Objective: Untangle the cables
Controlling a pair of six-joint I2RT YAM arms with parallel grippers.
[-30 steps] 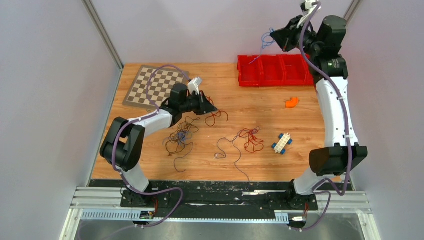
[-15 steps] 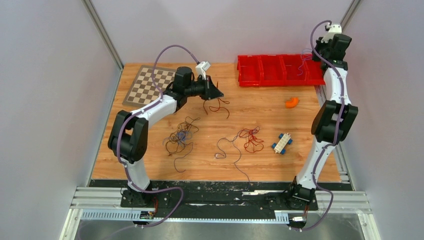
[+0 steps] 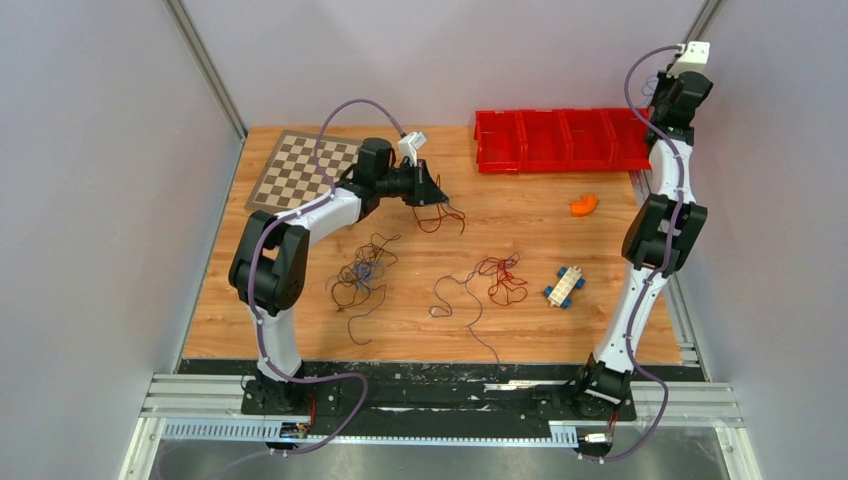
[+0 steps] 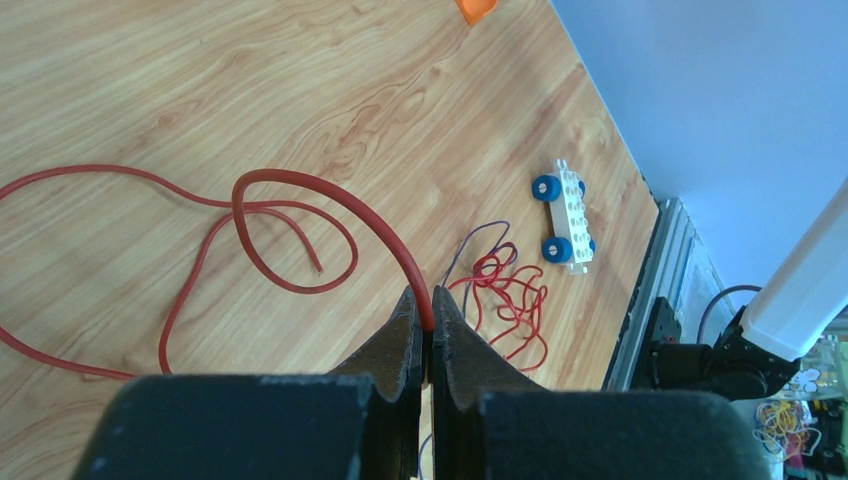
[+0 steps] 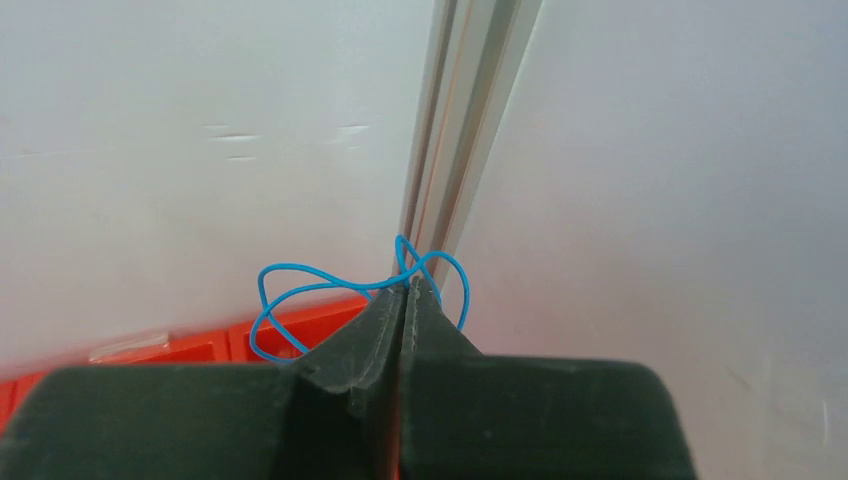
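My left gripper (image 3: 437, 196) is shut on a red cable (image 3: 441, 215) near the table's far middle. In the left wrist view the jaws (image 4: 425, 305) pinch the red cable (image 4: 300, 185), which arcs up and loops on the wood. My right gripper (image 3: 658, 98) is raised at the far right corner, above the bins' right end. In the right wrist view it (image 5: 405, 287) is shut on a thin blue cable (image 5: 300, 290) that loops around its tips. A dark brown and blue bundle (image 3: 360, 275), a red bundle (image 3: 503, 280) and a purple wire (image 3: 460, 300) lie on the table.
A red bin tray (image 3: 550, 140) stands at the back right, a checkerboard (image 3: 300, 170) at the back left. An orange piece (image 3: 583, 205) and a white toy car with blue wheels (image 3: 565, 286) lie on the right. Walls close in on both sides.
My right arm swung from over the bins' left end to the far right corner with the blue cable. My left gripper moved back and right, dragging the red cable.
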